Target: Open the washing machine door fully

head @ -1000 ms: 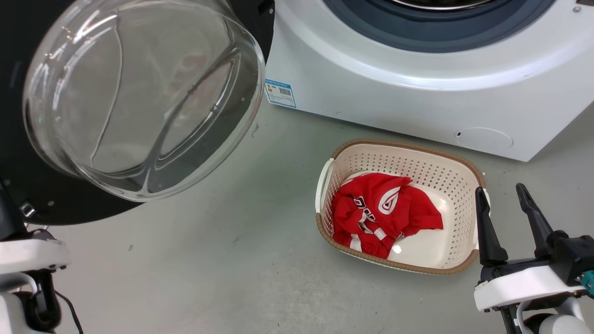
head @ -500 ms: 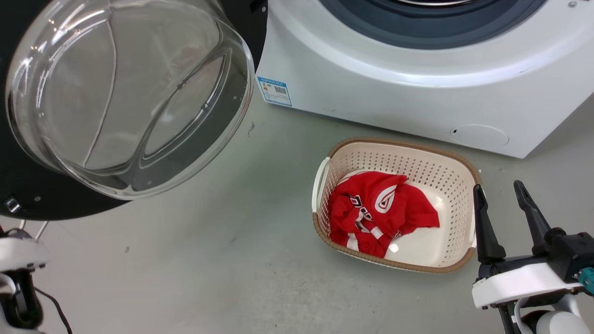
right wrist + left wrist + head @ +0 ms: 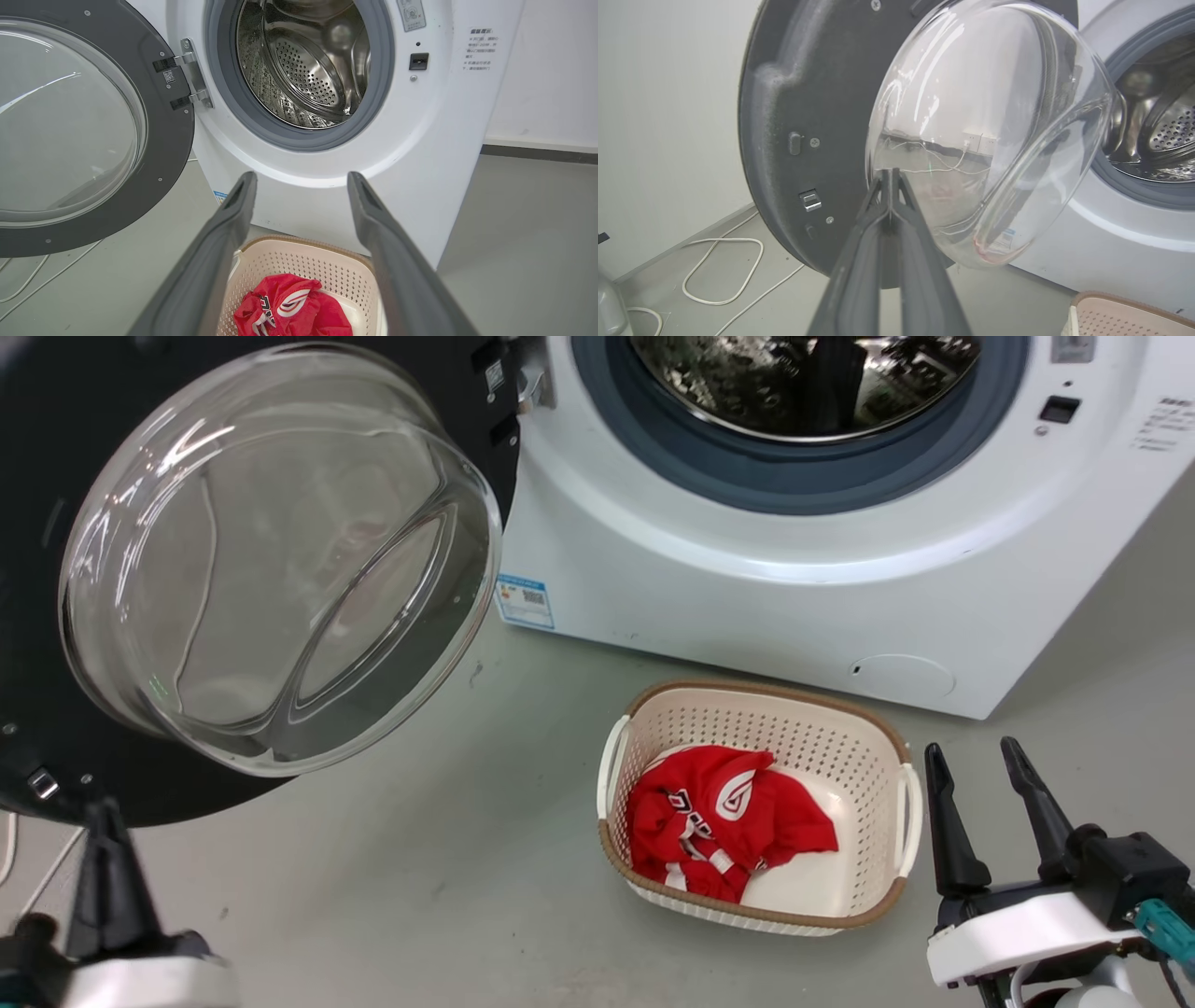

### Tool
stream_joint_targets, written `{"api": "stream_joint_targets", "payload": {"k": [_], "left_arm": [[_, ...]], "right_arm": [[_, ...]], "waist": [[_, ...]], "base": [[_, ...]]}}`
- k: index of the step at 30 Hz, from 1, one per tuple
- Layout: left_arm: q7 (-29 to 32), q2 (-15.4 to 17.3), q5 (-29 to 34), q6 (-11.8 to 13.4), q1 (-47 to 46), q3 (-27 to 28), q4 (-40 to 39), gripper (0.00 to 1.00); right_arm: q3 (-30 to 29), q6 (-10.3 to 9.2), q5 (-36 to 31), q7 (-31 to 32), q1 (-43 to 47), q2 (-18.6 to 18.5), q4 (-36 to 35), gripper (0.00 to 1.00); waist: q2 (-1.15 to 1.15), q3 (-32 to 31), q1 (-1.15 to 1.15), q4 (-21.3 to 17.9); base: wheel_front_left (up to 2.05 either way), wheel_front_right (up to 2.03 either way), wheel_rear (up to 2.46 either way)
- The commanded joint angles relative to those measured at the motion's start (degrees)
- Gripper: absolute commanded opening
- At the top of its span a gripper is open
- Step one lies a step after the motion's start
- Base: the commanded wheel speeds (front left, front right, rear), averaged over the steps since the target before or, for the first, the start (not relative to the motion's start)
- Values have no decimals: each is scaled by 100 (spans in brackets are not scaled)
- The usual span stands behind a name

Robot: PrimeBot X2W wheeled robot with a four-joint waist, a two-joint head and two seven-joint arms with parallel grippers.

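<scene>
Nearest, the left gripper (image 3: 890, 179) is seen with its jaws clenched on nothing, tips set against the lower rim of the washing machine door (image 3: 280, 560); contact cannot be told. The right gripper (image 3: 301, 179) is held with jaws released and spread wide, beside the right rim of the laundry basket (image 3: 794, 728).

The basket, cream perforated plastic with a brown rim, is set on smooth grey floor (image 3: 420, 896), near the machine's front but apart from it. A crumpled red garment (image 3: 724, 803) is held in it. Bare floor is left open between basket and door; a white cable (image 3: 719, 270) is looped on the floor below the door's free edge, close to a pale wall (image 3: 668, 116).

The round door is swung out on an upright metal hinge (image 3: 191, 70) at the opening's left. Its matte dark inner face and clear bulging glass bowl are turned towards the robot.

Farther back, the white washing machine (image 3: 747, 588) is seen with a grey rubber gasket (image 3: 775, 490) ringing the perforated steel drum (image 3: 303, 60).
</scene>
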Motion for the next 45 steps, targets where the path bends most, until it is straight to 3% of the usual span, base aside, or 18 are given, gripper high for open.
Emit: {"api": "stream_joint_targets", "payload": {"k": [1,4,9,17,30,45], "left_arm": [[-14,-9,-16,2,114,-80,-39,100],[-14,-21,-99,20,354,-585,-240,100],[-14,-17,-103,294,651,-1430,-502,100],[-14,-20,96,405,388,-2086,-641,100],[-14,6,405,269,229,-1887,-641,100],[-14,-9,437,201,384,-1875,-443,100]], "right_arm": [[20,-4,22,-38,77,11,27,100],[55,-4,53,-55,98,11,53,100],[104,-4,62,-85,168,11,64,100],[164,-4,-29,-108,162,11,-112,100],[125,-4,-336,-19,250,12,-434,100],[59,-4,-237,11,431,11,-375,100]], "waist": [[0,-115,0,-106],[0,-216,0,-214],[0,-369,0,-434],[0,-431,0,-886],[0,-560,0,-1525],[0,-728,0,-1618]], "base": [[0,0,0],[0,0,0],[0,0,0],[0,0,0],[0,0,0],[0,0,0]]}}
